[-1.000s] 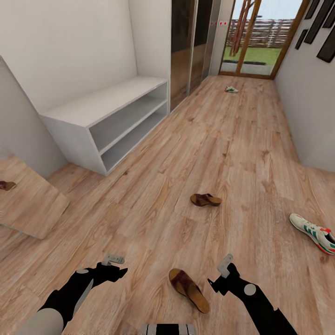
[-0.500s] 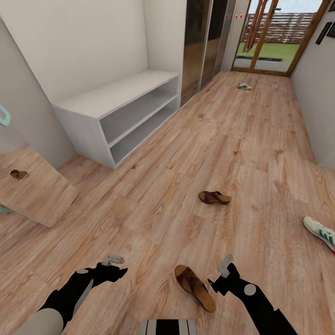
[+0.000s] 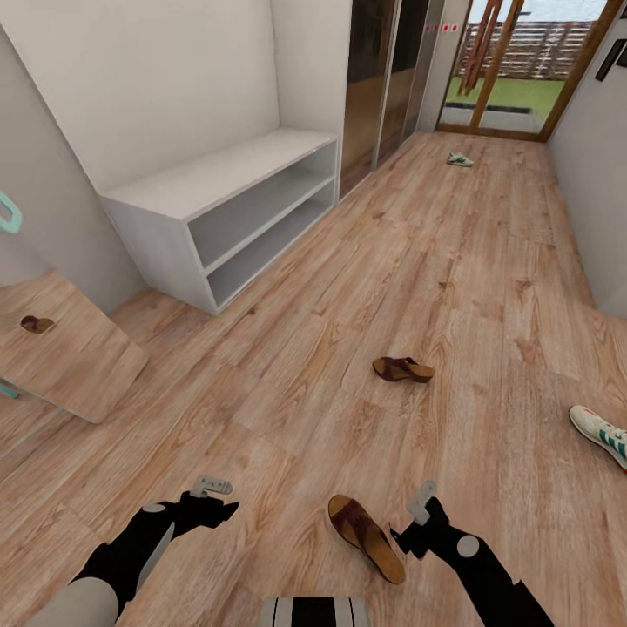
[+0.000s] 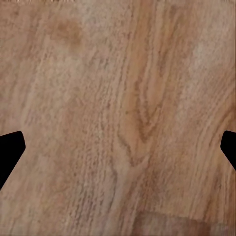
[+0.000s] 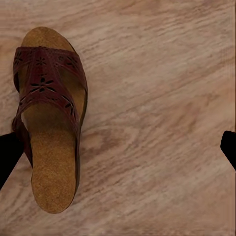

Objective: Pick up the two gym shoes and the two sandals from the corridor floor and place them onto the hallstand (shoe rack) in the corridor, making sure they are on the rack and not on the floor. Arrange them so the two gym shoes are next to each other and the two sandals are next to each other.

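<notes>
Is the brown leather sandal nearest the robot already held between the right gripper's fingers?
No. The brown leather sandal lies flat on the wood-plank floor, beside the open right gripper, not gripped.

Home corridor, plank floor (image 3: 453, 261), shoe bench (image 3: 226, 209), scattered shoes

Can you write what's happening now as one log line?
right gripper: open, beside near sandal | left gripper: open, empty | shoes: all on floor

Wood, leather and matt paint

Matt wood-grain floor (image 3: 488, 287); near sandal (image 5: 49, 118) with perforated dark leather straps and grainy cork-like insole; smooth matt white bench (image 3: 174, 196).
</notes>
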